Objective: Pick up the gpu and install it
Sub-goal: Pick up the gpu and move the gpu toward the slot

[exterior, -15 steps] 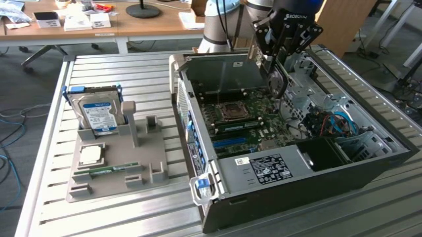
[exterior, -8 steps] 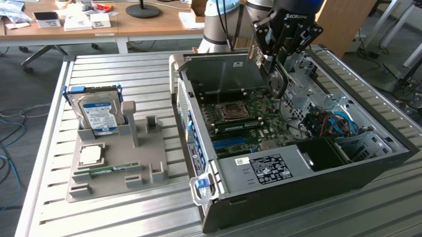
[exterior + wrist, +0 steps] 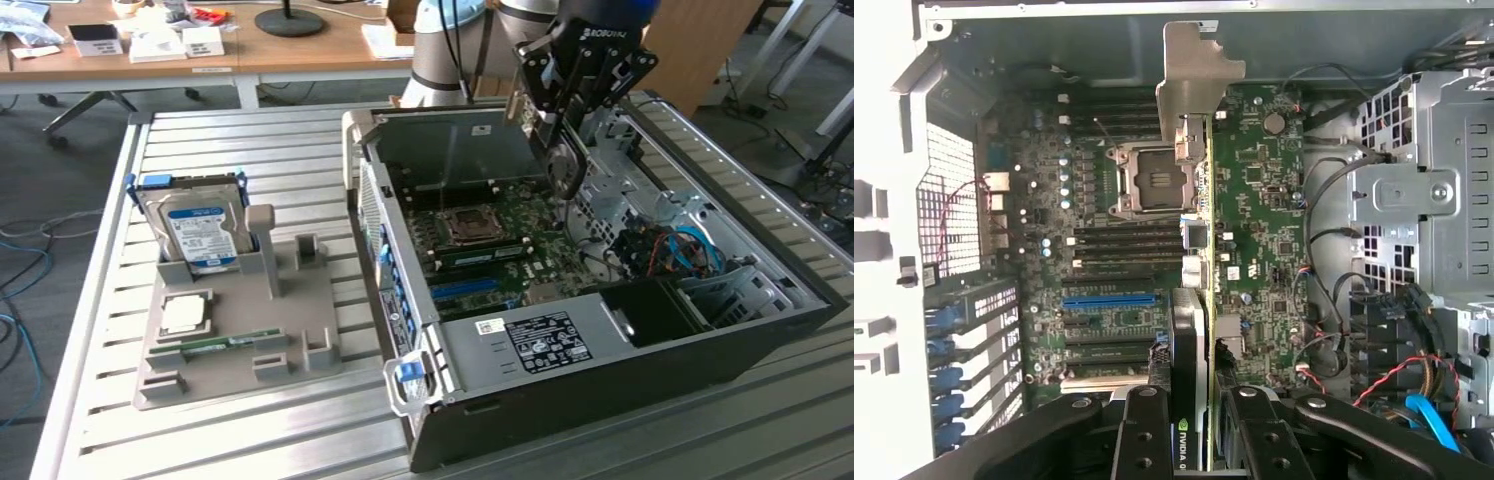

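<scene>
My gripper (image 3: 1192,425) is clamped on the gpu (image 3: 1192,330), holding it edge-on above the motherboard (image 3: 1254,230) inside the open case (image 3: 747,335). Its bracket (image 3: 1196,70) is near a case wall. On the exterior view's left, the hard drive (image 3: 198,232) stands in its tray (image 3: 227,370).

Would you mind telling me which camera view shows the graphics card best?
The wrist view: the graphics card stands edge-on in the gripper, metal bracket plain. The exterior view gives its dark shroud and fan at an angle, partly hidden by the gripper.

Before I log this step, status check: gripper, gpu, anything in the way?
Gripper shut on gpu. Card edge-on over motherboard, not seated. Cables off to side.
</scene>
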